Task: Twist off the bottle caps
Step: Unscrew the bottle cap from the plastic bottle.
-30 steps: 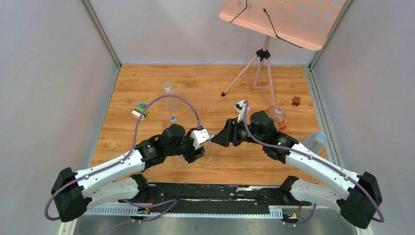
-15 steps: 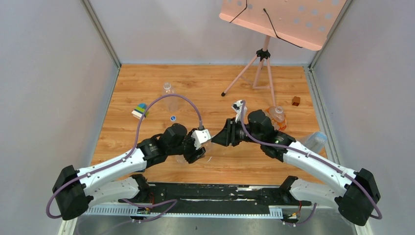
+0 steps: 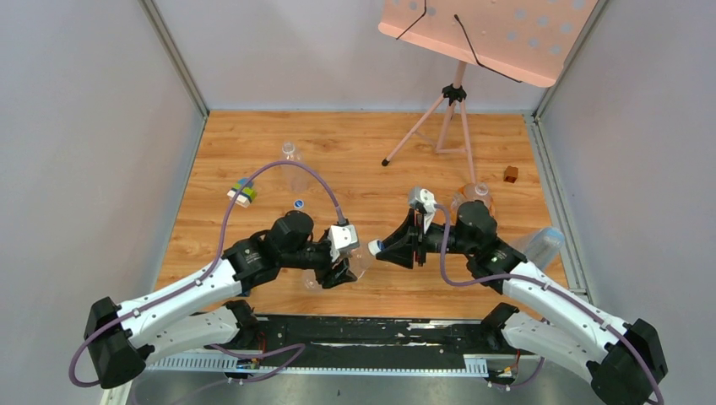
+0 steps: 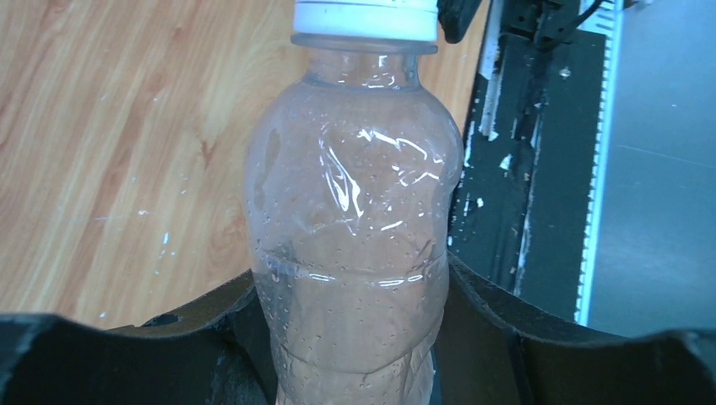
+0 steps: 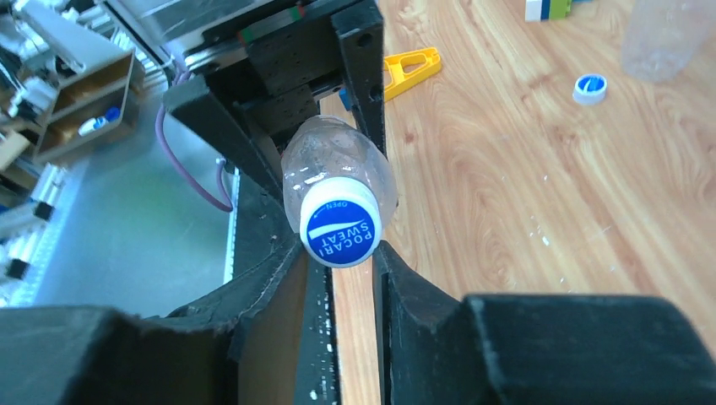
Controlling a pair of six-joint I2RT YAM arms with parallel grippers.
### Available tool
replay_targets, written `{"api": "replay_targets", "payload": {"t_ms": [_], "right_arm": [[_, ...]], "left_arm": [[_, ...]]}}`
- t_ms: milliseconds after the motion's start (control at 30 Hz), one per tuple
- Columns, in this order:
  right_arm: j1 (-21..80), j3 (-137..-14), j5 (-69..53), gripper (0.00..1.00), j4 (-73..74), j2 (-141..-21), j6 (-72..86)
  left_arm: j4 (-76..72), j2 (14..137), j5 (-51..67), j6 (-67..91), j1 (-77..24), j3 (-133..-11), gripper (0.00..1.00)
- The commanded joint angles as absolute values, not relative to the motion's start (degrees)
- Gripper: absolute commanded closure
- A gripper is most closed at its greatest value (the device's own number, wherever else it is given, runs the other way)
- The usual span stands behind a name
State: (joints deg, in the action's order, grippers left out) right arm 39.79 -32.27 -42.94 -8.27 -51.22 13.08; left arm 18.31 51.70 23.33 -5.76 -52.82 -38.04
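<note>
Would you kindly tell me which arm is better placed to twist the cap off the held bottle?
The right arm: the right claw is shut on the cap, while the left claw holds the bottle by its body.

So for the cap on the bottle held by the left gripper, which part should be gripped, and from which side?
Grip the cap by its round side wall, fingers on opposite sides, coming end-on along the bottle's axis. The left gripper holds the body roughly level, cap pointing at the right arm, so the right gripper meets it head-on; its jaws are closed on it that way.
</note>
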Motion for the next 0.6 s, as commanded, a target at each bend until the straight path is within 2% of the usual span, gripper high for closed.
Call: {"api": "replay_targets", "payload": {"t_ms": [0,33,67,100,133,167,233,333,567], "right_arm": [[39.2,-30.7,-42.0,1.00,-11.4,-49.2,3.6],[39.1,-30.7,-37.0,0.91,-11.9,-48.6,7.0],[39.1,-31.3,-31.6,0.78,-11.2,-48.1,11.4],[39.1,-32.3,-27.3,0.54,-9.6,-47.8,16.0],[39.1,-33.2,-23.3,0.37,-7.4,-47.7,20.9],[39.1,-34.3,-21.6,0.31,-6.1,-47.8,25.9],[39.2,-35.5,-21.9,0.27,-6.7,-48.3,34.1],[40.4,-35.0,-20.5,0.26,-10.9,-48.5,41.8],[44.5,-37.9,-7.3,0.24,-12.2,-50.7,41.1]], "left_arm": [[17.6,51.5,31.6,-3.7,-53.1,-42.4,0.83],[17.9,51.7,29.2,-3.3,-53.2,-42.8,0.84],[18.0,52.1,27.2,-2.9,-53.2,-42.8,0.85],[17.5,52.1,23.0,-1.9,-53.2,-42.6,0.88],[16.8,51.8,21.0,-1.2,-53.2,-42.3,0.90],[14.6,51.6,18.4,0.2,-53.2,-41.4,0.92],[9.2,50.8,16.8,3.0,-53.2,-39.1,0.94],[2.4,51.3,15.8,7.9,-53.2,-37.0,0.97],[-3.7,55.6,12.6,14.7,-53.3,-37.0,1.00]]}}
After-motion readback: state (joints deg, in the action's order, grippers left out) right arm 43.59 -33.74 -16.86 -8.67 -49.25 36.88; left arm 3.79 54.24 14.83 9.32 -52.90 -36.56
